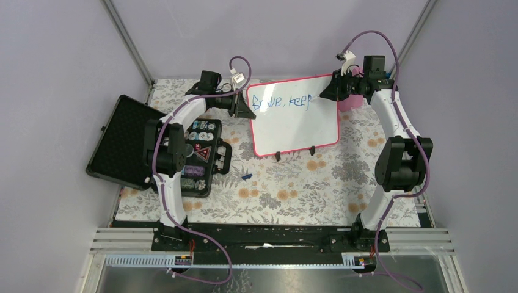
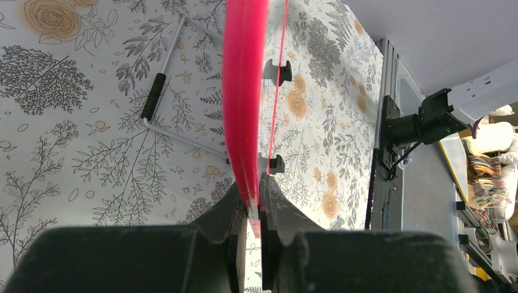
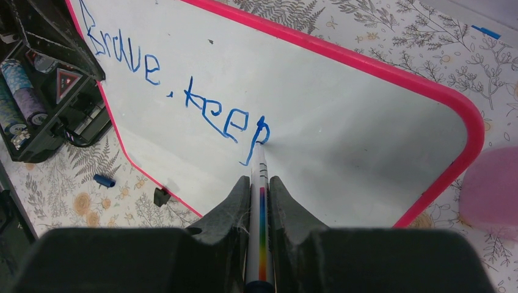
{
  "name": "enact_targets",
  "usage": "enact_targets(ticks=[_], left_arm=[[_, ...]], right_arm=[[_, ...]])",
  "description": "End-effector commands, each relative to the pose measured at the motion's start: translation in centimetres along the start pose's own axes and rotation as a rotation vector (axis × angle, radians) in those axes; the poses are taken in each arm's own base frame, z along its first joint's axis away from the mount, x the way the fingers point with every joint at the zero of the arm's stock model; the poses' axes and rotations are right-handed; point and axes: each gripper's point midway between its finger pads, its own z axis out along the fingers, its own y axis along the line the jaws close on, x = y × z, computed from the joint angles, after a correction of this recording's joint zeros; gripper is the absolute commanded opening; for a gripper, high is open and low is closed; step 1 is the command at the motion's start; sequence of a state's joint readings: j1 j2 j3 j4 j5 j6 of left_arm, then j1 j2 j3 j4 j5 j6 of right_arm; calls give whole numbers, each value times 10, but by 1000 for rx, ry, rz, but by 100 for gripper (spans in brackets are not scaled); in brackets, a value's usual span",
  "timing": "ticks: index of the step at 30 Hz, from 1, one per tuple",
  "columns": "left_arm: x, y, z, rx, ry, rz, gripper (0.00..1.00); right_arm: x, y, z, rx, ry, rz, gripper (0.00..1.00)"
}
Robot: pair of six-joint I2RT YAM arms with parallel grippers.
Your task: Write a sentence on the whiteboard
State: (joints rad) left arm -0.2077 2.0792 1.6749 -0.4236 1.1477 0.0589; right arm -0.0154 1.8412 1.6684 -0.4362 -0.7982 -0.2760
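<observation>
Edgewise, whiteboard (image 2: 244, 91) in left pincer (image 2: 253, 198).

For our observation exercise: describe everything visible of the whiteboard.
The whiteboard is a white rectangle in a thin pink-red frame with rounded corners and two small black feet. Above the floral cloth, its face tilts upward. Blue lettering reads "Brave, keep". The left gripper clamps its edge; the marker in the right gripper touches its face.

An open black case (image 1: 122, 143) is laid at the left of the floral-patterned table (image 1: 293, 195), and round chips (image 1: 196, 129) are seen inside it. A small blue cap (image 1: 247, 177) is left just right of the case. A blurred pink object (image 3: 492, 186) is partly seen at the far right.
</observation>
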Motion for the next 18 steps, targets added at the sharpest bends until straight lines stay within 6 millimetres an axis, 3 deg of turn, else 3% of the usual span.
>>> enact_targets(ticks=[1,11,15,18], left_arm=[[-12,-2,0,-19,-20,109,0],[-14,-2,0,-21,-22,108,0],[-17,-4,-1,-23,-27,108,22],[-19,-8,-3,-21,-31,113,28]], right_arm=[[-12,10,-5,-3,-24,-41,0],[-19,22,-11,-43,-37,-36,0],[-31,39,-24,-69,-67,-50,0],[-39,50,-32,-87,-88,-51,0]])
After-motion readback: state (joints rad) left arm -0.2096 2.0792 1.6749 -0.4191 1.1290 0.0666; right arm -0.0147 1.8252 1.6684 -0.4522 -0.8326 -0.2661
